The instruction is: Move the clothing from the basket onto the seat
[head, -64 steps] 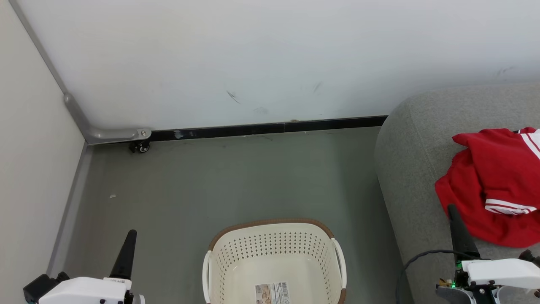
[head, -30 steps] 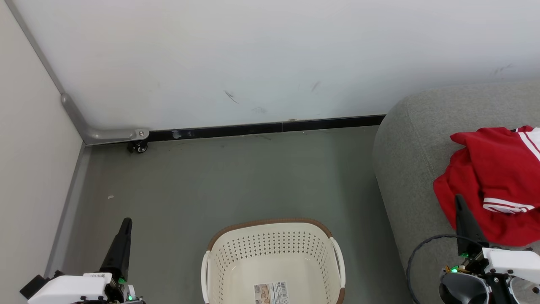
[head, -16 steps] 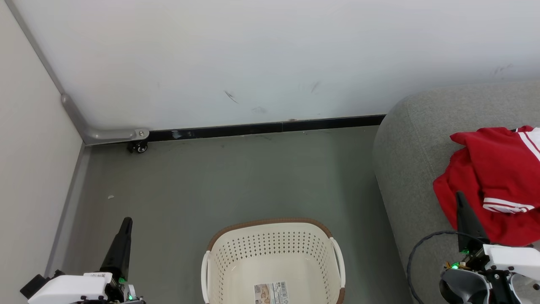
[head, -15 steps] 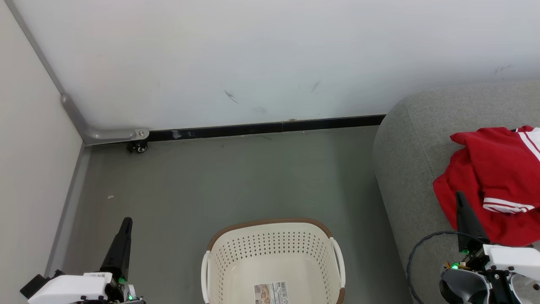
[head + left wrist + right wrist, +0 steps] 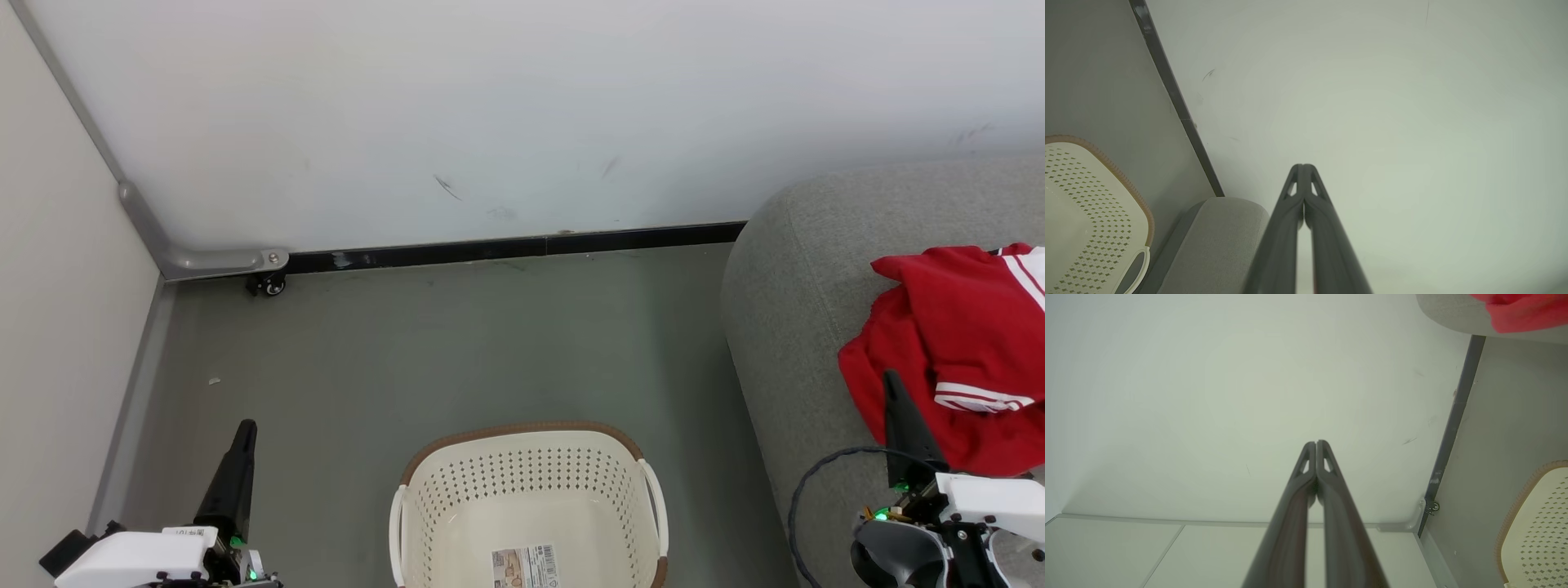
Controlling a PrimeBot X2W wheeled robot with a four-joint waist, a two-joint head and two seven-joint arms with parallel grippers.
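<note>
Filling the right side of the head view, the grey seat [image 5: 784, 327] carries the red clothing [image 5: 963, 343], which lies crumpled on top with white stripes showing. The basket [image 5: 522, 474] stands on the floor [image 5: 408, 351] just beside the seat, a barcode sticker [image 5: 526, 567] on its bare bottom. My left tool [image 5: 245, 429] hangs left of the basket, fingers pressed together and empty. My right tool [image 5: 890, 380] is likewise closed and empty, its tip at the clothing's near edge.

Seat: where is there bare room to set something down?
Free: the seat strip between its rounded left edge and the clothing, and the band between the clothing and the wall. Crowded: the right side, where the clothing lies, right claw by its near edge.
</note>
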